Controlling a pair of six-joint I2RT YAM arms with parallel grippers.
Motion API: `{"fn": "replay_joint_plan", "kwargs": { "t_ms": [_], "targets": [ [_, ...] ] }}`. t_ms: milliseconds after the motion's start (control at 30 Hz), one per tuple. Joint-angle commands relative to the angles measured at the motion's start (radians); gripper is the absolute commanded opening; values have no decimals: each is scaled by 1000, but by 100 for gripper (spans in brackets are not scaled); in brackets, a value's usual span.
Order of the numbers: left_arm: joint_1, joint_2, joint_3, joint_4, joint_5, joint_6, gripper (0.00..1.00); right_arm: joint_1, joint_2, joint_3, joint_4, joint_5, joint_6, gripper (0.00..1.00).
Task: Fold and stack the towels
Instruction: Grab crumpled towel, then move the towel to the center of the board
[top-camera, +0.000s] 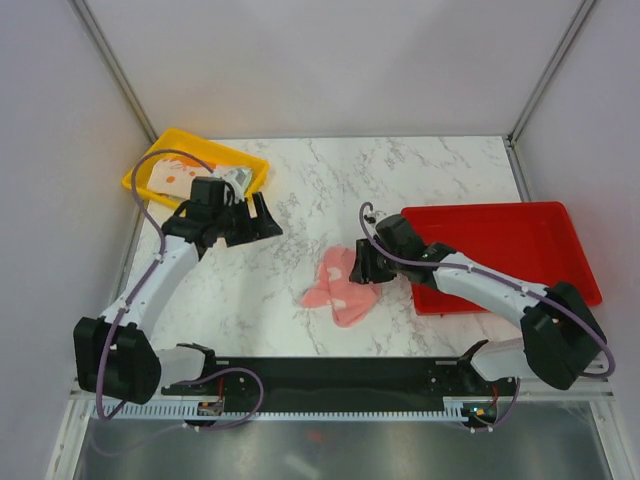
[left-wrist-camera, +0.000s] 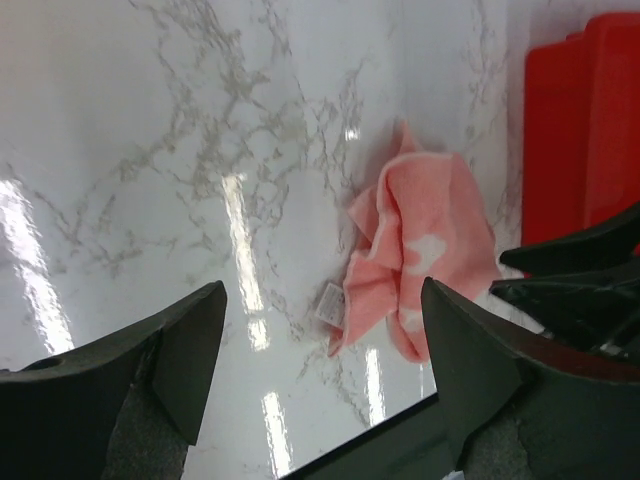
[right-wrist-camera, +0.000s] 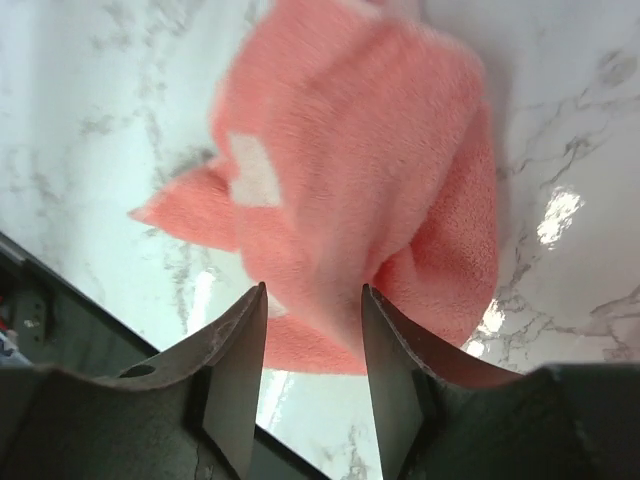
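Note:
A pale pink towel (top-camera: 340, 290) lies crumpled on the marble table near the middle, with a white label at one edge. It also shows in the left wrist view as the pink towel (left-wrist-camera: 420, 250), and it fills the right wrist view as the pink towel (right-wrist-camera: 350, 170). My right gripper (top-camera: 362, 265) hangs at the towel's right edge; its jaws stand apart just over the cloth (right-wrist-camera: 313, 290) and pinch nothing. My left gripper (top-camera: 265, 215) hovers open over bare marble (left-wrist-camera: 322, 300), to the left of the towel. A cream towel with orange shapes (top-camera: 175, 175) and a grey towel (top-camera: 237, 177) lie in the yellow tray.
The yellow tray (top-camera: 200, 137) stands at the back left, behind my left arm. A red tray (top-camera: 520, 240) sits at the right, and my right arm reaches across its near left corner. In the left wrist view the red tray (left-wrist-camera: 580, 130) borders the right edge.

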Motion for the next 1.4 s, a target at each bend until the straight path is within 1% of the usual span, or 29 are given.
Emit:
{"fn": "replay_joint_plan", "kwargs": {
  "t_ms": [0,100,133,200,267,300,367,467,500,567,667,700,767,800,833,867,900,967,1000,1100,1133,1200,1233,1300,1367],
  "targets": [
    [-107,-66,-84,-9,-54,28,85,2,-92,147,-105,43,-35,52],
    [-154,-90,-179,38,-31,2,81,1,-34,239,-120,93,-59,53],
    [-161,-95,-237,69,10,-14,78,-1,-14,261,-123,107,-52,53],
    [-190,-95,-289,162,47,-31,75,-1,31,308,-126,115,-35,53],
    [-217,-72,-331,193,55,-38,74,-1,42,319,-131,113,2,53],
    [-237,-37,-336,210,44,-48,74,1,36,312,-134,107,11,53],
    [-275,0,-350,247,73,-51,72,8,11,276,-151,109,20,52],
    [-328,41,-372,308,91,-67,71,8,-4,220,-166,148,-1,54],
    [-339,49,-379,359,100,-77,71,8,3,221,-166,158,-15,54],
    [-366,74,-391,397,125,-94,69,8,37,241,-168,191,-29,55],
    [-379,127,-379,393,116,-95,66,7,60,256,-171,175,-18,55],
    [-379,138,-373,393,116,-92,66,8,56,249,-171,150,-14,55],
    [-380,161,-357,365,125,-86,63,8,25,215,-178,147,-7,54],
    [-380,164,-354,361,125,-85,59,7,11,203,-186,150,3,54],
    [-380,164,-353,353,121,-81,53,8,-6,189,-197,155,11,55],
    [-380,164,-348,350,125,-83,45,8,-32,158,-207,153,19,55],
    [-380,164,-345,348,133,-84,27,11,-44,141,-209,130,34,55],
    [-380,156,-325,342,174,-97,11,39,-60,102,-204,116,72,55],
    [-380,141,-314,336,186,-103,2,59,-63,94,-204,136,80,56],
    [-366,89,-261,292,165,-132,2,122,-41,62,-174,164,112,61],
    [-356,46,-239,284,147,-156,2,136,-21,55,-162,165,120,61],
    [-319,17,-224,270,145,-175,2,148,5,51,-126,167,132,61],
    [-310,5,-202,255,134,-177,2,154,35,57,-129,212,134,60],
    [-282,0,-181,192,118,-169,2,153,60,63,-148,249,129,58],
    [-248,-12,-167,163,96,-157,2,153,69,65,-169,302,108,52]
  ]
}}
